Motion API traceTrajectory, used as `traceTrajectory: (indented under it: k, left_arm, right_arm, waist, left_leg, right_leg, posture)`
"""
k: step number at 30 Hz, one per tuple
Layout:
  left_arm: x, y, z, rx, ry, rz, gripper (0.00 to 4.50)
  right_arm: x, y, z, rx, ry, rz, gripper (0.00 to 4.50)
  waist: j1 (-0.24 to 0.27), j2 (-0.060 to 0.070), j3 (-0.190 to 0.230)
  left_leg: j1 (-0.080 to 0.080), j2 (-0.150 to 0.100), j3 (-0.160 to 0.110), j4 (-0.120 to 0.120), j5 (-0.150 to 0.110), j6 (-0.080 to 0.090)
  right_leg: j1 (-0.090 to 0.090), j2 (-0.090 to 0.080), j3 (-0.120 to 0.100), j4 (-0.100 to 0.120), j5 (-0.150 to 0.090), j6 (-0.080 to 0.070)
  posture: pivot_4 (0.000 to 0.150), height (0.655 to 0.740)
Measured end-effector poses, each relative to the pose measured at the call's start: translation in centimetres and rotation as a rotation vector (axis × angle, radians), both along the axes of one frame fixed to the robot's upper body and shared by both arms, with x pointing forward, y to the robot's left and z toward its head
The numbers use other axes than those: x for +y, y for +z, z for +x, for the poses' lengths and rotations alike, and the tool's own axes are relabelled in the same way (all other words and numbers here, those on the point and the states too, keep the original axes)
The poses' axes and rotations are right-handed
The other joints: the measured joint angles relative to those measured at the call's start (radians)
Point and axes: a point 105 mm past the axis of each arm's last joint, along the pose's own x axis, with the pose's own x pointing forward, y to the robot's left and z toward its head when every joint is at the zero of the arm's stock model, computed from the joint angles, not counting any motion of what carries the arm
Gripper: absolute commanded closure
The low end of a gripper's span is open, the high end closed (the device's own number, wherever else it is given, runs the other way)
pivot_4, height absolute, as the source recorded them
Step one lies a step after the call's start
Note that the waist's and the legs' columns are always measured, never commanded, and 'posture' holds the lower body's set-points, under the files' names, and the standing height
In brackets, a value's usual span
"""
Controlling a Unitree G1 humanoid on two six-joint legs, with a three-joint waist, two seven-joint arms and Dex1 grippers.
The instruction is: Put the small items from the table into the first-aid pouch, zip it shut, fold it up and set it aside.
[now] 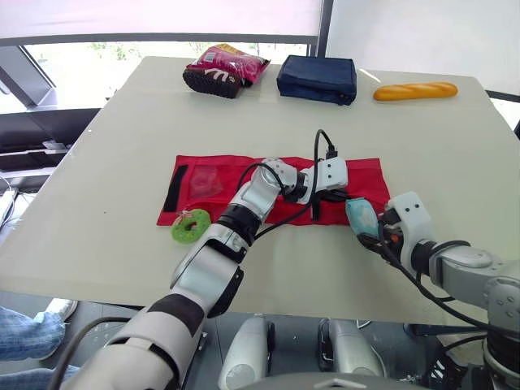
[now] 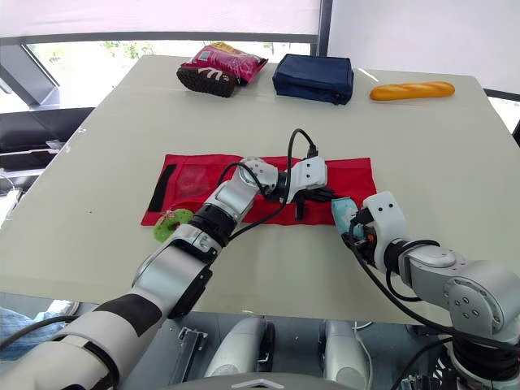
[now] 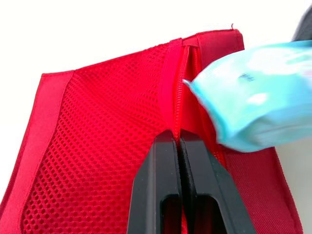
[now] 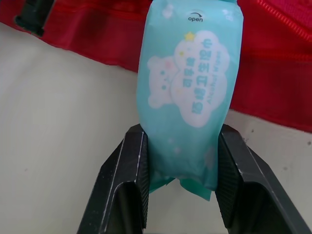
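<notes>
- Your table carries the red first-aid pouch laid open flat at its middle, long side across.
- Your left arm stretches forward and to the right over the pouch, wrist low. The left gripper has its fingers pressed together, tips on the zip line beside the mesh pocket.
- Your right arm comes in from the near right, forearm low over the table. The right gripper is clamped on the teal wipes pack, which overlaps the pouch's near right edge.
- A green ring lies at the pouch's near left corner.
</notes>
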Motion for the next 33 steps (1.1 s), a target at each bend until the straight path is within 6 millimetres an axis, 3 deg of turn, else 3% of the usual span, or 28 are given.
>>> traceTrajectory:
  k: [11,20,28,33]
  left_arm:
    - [-0.2,0.4,-1.1,-0.047,-0.058,-0.018,4.50]
    - [-0.3,0.5,-1.9,-0.066,-0.096,-0.016,4.50]
    - [-0.6,1.2,-1.9,-0.081,-0.101,-0.036,4.50]
    - [-0.7,1.3,-1.9,-0.082,-0.105,-0.040,4.50]
  right_arm:
    - [0.2,-0.3,1.9,0.025,-0.040,-0.025,2.77]
    - [0.9,1.2,4.7,-0.041,-0.239,0.139,2.77]
    - [0.9,1.1,5.8,-0.098,-0.382,0.165,2.77]
    - [0.2,0.6,5.9,-0.164,-0.442,0.109,0.66]
  waist:
    - [-0.001,0.000,0.000]
    - [-0.001,0.001,0.000]
    - [-0.002,0.002,-0.001]
    - [-0.002,0.002,-0.001]
  left_leg:
    - [0.001,0.000,0.000,0.000,0.000,0.000]
    - [0.000,-0.002,0.000,0.000,0.000,0.000]
    - [0.000,-0.003,0.001,0.000,0.000,0.000]
    - [0.000,-0.003,0.001,0.000,0.000,0.000]
  right_leg:
    - [0.000,0.000,0.000,0.000,0.000,0.000]
    - [-0.001,0.001,0.000,0.001,0.000,0.000]
    - [-0.002,0.000,0.001,0.003,0.000,0.000]
    - [-0.003,0.000,0.001,0.003,0.000,0.000]
  posture:
    - [0.150,0.7164]
    - [0.150,0.7164]
    - [0.150,0.7164]
    - [0.150,0.7164]
